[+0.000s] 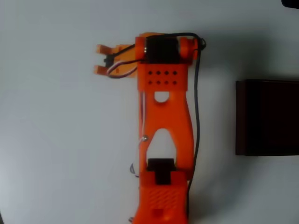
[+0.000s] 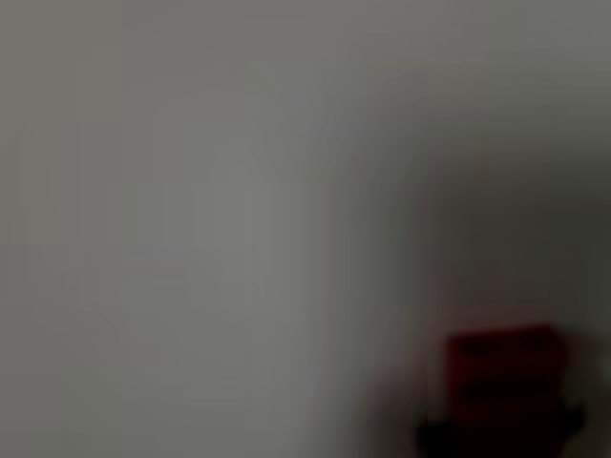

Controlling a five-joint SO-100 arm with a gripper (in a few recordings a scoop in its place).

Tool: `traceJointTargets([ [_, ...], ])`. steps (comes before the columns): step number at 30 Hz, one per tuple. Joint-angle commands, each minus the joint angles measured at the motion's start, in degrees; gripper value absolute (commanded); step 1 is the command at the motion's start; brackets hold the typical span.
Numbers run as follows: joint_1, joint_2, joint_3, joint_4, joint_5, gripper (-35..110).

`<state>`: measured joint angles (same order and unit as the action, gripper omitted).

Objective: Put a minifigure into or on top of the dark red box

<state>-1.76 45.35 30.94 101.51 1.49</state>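
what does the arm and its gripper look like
In the overhead view the arm is bright orange plastic with black motor blocks, a perforated plate with two rows of holes, and a ribbed base section. A black cable runs along one side; white wires loop near the orange two-finger gripper.

Pale table [image 1: 56, 154]; dark red box [image 1: 268, 116] rests at right edge; possibly blurred minifigure [image 2: 506, 377].
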Motion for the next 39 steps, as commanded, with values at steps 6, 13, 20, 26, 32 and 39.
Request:
traceJointTargets([
  [6,0.5,-4.9,-8.3,0.9,-0.4,23],
  [13,2.6,-8.6,-11.6,1.1,-1.7,24],
  [20,4.7,-9.1,-12.6,1.3,-2.6,24],
  [26,5.8,-10.6,-13.9,1.4,-3.6,24],
  [32,5.0,-11.6,-13.7,1.5,-4.0,24],
  [39,4.9,-11.9,-14.5,1.7,-4.0,24],
])
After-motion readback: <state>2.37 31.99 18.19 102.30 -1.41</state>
